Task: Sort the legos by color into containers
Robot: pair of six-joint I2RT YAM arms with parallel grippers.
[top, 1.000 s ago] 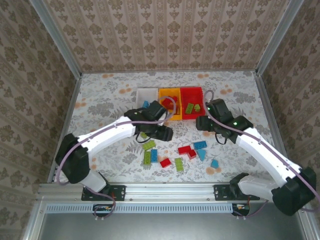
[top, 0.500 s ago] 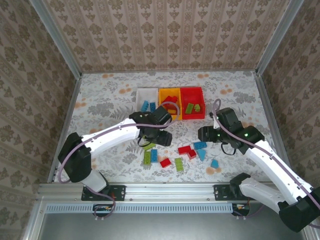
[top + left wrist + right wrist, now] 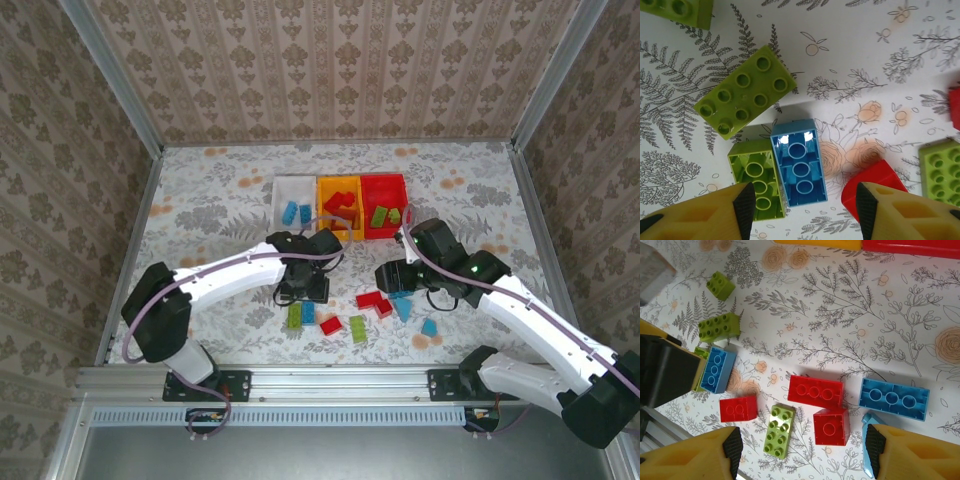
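- The table has a cloth on it with flowers and leaves.
- The left arm comes in from 7 o'clock. The right arm comes in from 5 o'clock. Both end near the middle of the table.
- Three bins sit side by side at 12 o'clock from the middle of the table.
- The white bin is at the 9 o'clock end of the row and has two blue bricks in it.
- The orange-yellow bin is in the middle and has red bricks in it.
- The red bin is at the 3 o'clock end and has two lime green bricks in it.
- The loose legos lie in a bunch at 6 o'clock from the bins, on the near part of the table.
- The left gripper has its yellow fingers spread apart and holds nothing.
- It hangs over a hollow-side-up blue brick.
- A hollow-side-up lime brick touches that blue one at 9 o'clock.
- A studs-up lime brick lies just beside them at 11 o'clock.
- A red corner brick lies apart at 3 o'clock.
- The right gripper is spread apart too, and it holds nothing.
- Between its tips lie a small lime brick and a square red brick.
- A long red brick touches the square one at 12 o'clock.
- A long blue brick lies at 3 o'clock from the long red one.
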